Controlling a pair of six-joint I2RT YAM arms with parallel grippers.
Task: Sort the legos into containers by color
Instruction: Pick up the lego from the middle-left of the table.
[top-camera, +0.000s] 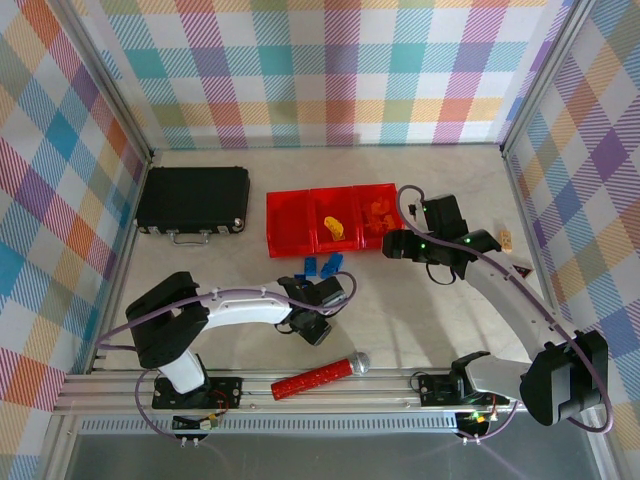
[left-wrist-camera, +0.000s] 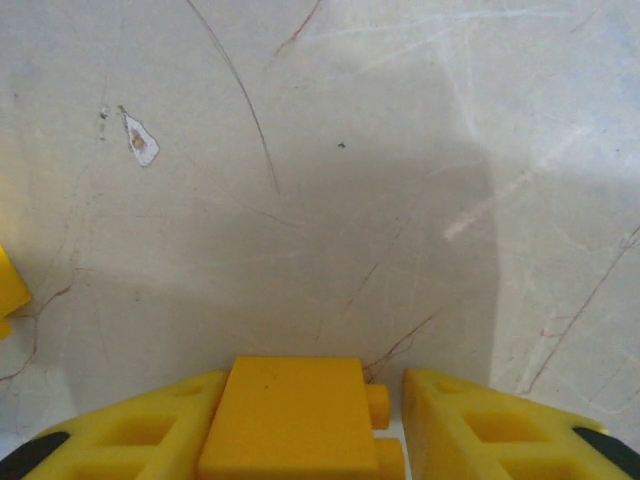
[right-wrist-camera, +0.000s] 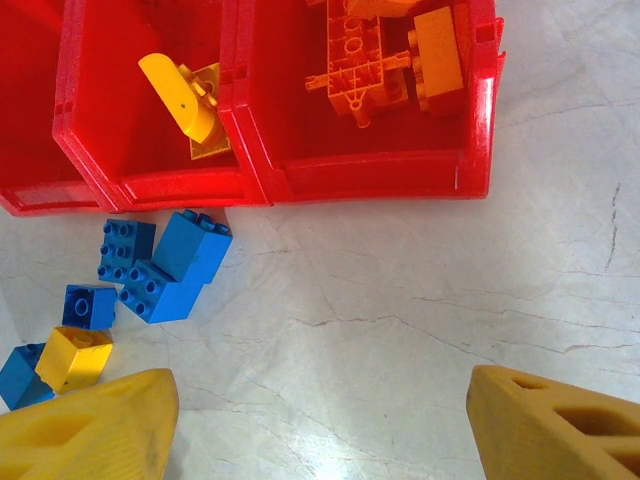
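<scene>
Scratched pale tabletop (left-wrist-camera: 350, 150); plaid walls (top-camera: 330, 70) around.

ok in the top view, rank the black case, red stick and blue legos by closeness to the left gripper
1. blue legos, just beyond the left gripper
2. red stick, toward the near edge
3. black case, far back left

Three red bins (top-camera: 288, 225); about five loose blue bricks (right-wrist-camera: 190, 248); one black case (top-camera: 193, 197); one red stick (top-camera: 310, 380); two arms (top-camera: 240, 310)
</scene>
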